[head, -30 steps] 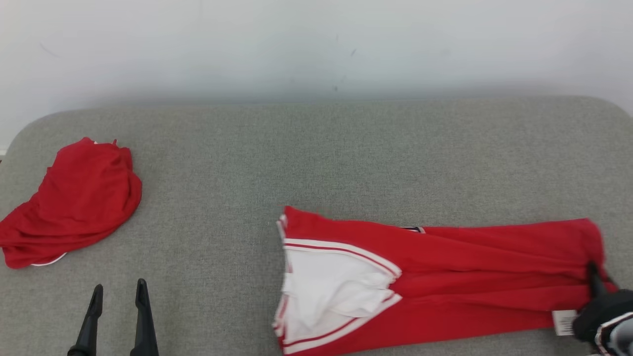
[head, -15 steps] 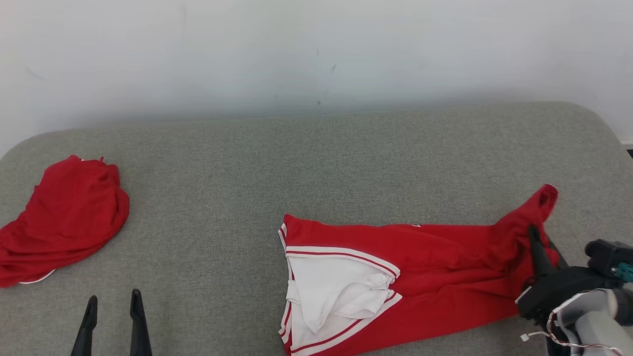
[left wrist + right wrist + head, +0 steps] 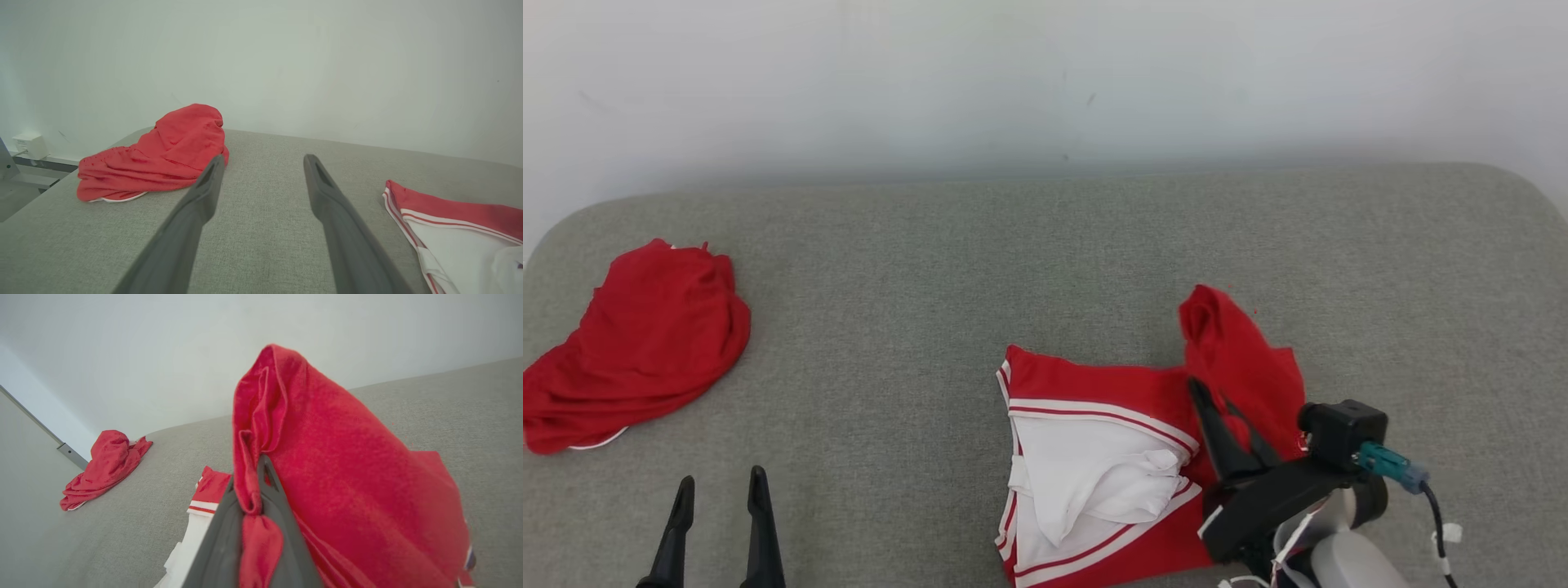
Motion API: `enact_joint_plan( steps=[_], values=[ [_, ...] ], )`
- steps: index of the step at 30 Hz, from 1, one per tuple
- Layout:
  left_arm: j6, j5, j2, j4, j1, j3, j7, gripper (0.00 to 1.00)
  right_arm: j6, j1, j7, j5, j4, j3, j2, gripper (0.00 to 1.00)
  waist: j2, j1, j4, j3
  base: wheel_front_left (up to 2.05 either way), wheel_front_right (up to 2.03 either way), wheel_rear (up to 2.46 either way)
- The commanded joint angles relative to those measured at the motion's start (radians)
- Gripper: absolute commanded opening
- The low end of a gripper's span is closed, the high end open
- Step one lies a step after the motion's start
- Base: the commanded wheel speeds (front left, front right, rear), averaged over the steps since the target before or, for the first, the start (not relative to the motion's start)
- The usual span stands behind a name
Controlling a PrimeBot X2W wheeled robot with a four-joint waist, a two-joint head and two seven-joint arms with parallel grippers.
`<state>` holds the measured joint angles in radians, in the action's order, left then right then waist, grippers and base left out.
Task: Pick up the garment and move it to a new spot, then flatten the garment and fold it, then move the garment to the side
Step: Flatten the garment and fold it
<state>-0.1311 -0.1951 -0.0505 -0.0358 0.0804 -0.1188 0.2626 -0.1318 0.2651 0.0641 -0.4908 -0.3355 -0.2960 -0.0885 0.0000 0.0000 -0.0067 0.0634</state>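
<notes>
The right gripper [image 3: 1210, 394] has its fingers pressed together on the lifted right end of the red garment [image 3: 1094, 388]; the left gripper [image 3: 719, 483], near left, stands spread and empty.

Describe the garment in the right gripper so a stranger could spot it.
On the grey cushion, look right of centre, near the front. That red garment shows a white lining with striped trim, one end pinched by the right gripper; the other red garment, far left, is a plain crumpled heap.
</notes>
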Motion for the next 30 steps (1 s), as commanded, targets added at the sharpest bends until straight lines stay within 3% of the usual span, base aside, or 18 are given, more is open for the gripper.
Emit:
enact_joint_plan(
  steps=[1, 11, 21, 22, 23, 30],
  values=[
    [0.001, -0.015, 0.000, -0.002, -0.009, 0.000, 0.003, 1.00, 0.002, -0.005, -0.007, 0.006, 0.009, -0.016, 0.014, 0.00, 0.0000, 0.0000, 0.016, 0.005, 0.00, 0.00, 0.00],
    [0.001, -0.019, 0.000, -0.015, -0.025, 0.025, 0.003, 1.00, 0.002, 0.024, 0.004, -0.062, -0.035, -0.139, 0.039, 0.00, 0.0000, 0.0000, 0.079, 0.016, 0.00, 0.00, 0.00],
    [0.001, -0.027, 0.000, -0.030, -0.043, 0.042, 0.003, 1.00, 0.002, 0.102, 0.063, -0.157, -0.168, -0.270, 0.038, 0.00, 0.0000, 0.0000, 0.121, 0.021, 0.00, 0.00, 0.00],
    [0.001, -0.028, 0.000, -0.031, -0.043, 0.042, 0.003, 1.00, 0.002, 0.111, 0.070, -0.161, -0.181, -0.279, 0.038, 0.39, 0.0000, 0.0000, 0.121, 0.022, 0.00, 0.00, 0.00],
    [0.001, -0.029, 0.000, -0.031, -0.042, 0.042, 0.003, 1.00, 0.002, 0.117, 0.073, -0.164, -0.195, -0.286, 0.038, 1.00, 0.0000, 0.0000, 0.120, 0.022, 0.00, 0.00, 0.00],
    [0.003, -0.033, 0.000, -0.034, -0.040, 0.028, 0.003, 1.00, 0.002, 0.173, 0.150, -0.146, -0.232, -0.255, 0.038, 1.00, 0.0000, 0.0000, 0.086, 0.018, 0.00, 0.00, 0.00]
  ],
)
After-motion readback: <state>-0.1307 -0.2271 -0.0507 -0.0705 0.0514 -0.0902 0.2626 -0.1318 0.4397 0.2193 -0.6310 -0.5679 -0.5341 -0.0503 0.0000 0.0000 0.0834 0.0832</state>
